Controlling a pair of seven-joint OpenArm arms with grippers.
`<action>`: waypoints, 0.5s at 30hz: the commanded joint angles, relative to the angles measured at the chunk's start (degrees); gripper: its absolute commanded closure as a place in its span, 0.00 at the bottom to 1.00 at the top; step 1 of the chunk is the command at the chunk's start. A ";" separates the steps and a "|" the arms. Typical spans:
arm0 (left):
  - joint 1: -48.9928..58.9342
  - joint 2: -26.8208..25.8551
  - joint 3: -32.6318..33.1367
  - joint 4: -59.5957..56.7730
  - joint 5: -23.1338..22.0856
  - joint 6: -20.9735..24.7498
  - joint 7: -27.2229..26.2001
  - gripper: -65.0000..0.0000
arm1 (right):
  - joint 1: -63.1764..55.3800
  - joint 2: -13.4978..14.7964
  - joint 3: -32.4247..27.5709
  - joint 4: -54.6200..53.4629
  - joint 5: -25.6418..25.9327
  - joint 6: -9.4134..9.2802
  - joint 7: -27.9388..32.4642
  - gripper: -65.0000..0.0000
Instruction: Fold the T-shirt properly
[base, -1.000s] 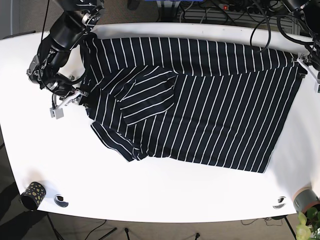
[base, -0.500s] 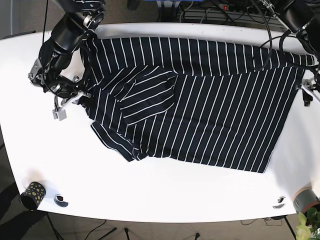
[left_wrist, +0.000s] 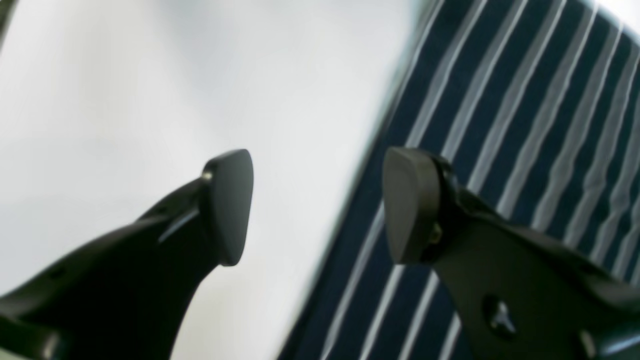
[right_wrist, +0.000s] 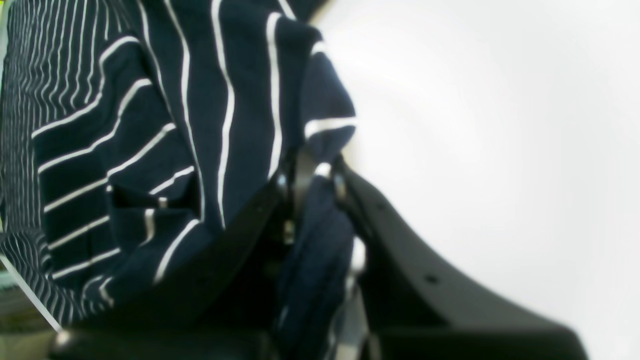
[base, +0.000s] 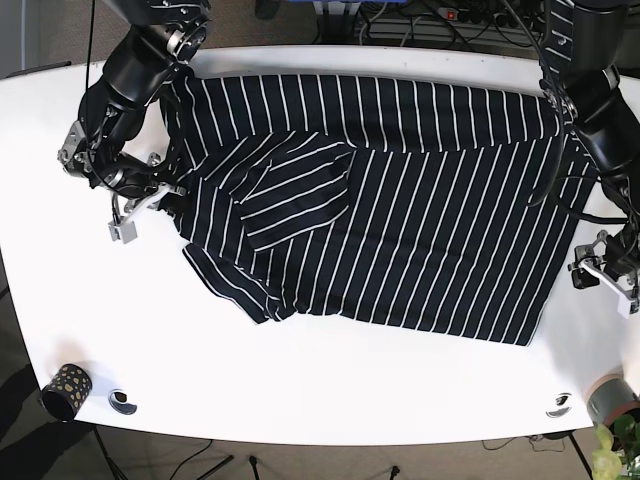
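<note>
Both wrist views are blurred; the right fingers (right_wrist: 320, 200) hide the pinched T-shirt (right_wrist: 150, 150) fold

The white table (base: 330, 385) lies bare along its near side below the navy white-striped T-shirt (base: 420, 220), giving open passage there. At the near corners stand a dark speckled cup (base: 67, 388), a small round fitting (base: 122, 401) beside it, another fitting (base: 559, 404) and a grey pot (base: 612, 398). The bare left margin is partly taken by the right arm's claw (base: 140, 207), the right margin by the left arm's claw (base: 603, 272).
</note>
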 joint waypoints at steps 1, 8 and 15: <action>-4.15 -2.18 2.39 -6.47 -0.43 -0.12 -3.11 0.41 | 0.65 0.49 -0.21 0.56 -0.98 -0.10 -1.07 1.00; -10.39 -3.50 5.73 -21.94 -0.69 -0.12 -9.35 0.38 | 0.74 0.31 -0.30 0.56 -0.89 -0.10 -1.07 1.00; -12.33 -3.76 5.90 -30.38 -0.43 -0.03 -13.75 0.26 | 1.44 0.31 -0.13 0.56 -0.89 -0.10 -1.16 1.00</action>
